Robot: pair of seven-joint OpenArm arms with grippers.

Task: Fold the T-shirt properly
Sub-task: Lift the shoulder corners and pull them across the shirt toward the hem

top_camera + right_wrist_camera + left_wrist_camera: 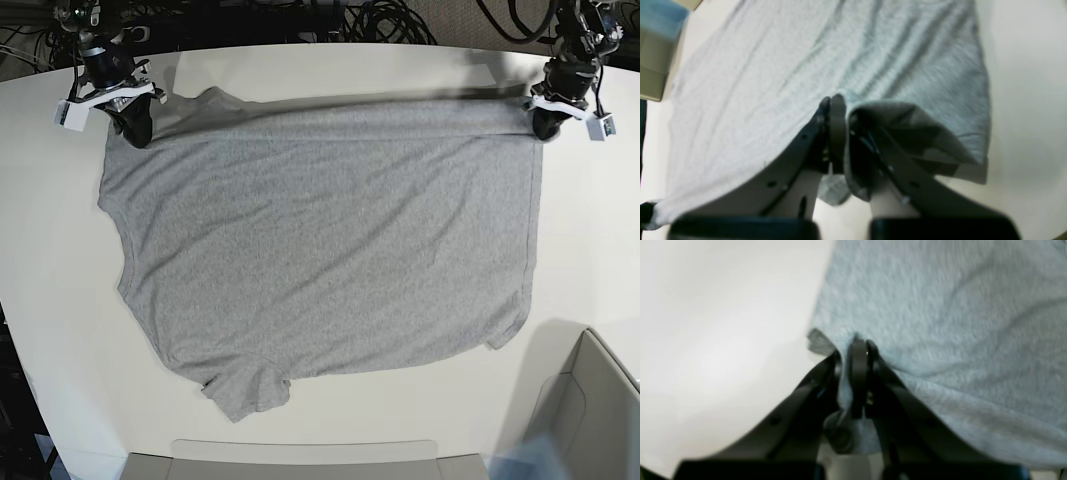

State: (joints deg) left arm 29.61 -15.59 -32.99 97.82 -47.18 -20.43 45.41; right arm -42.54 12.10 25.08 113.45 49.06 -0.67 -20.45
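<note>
The heather-grey T-shirt (pixel 320 250) lies spread on the white table (pixel 60 330), plain side up, with one sleeve at the near left. Its far edge forms a raised band stretched between the two grippers. On the far right of the base view my left gripper (pixel 545 125) is shut on that edge at the shirt's corner. The left wrist view shows the black fingers (pixel 858 346) pinching grey cloth (pixel 940 323). My right gripper (pixel 135 128) at the far left is shut on the same edge, and a fold of cloth (pixel 900 120) drapes over one finger of it (pixel 840 106).
A cardboard box (pixel 590 420) stands at the near right corner, also seen in the right wrist view (pixel 653 66). A shallow tray (pixel 300 460) sits along the near edge. Cables (pixel 380 20) lie behind the table's far edge.
</note>
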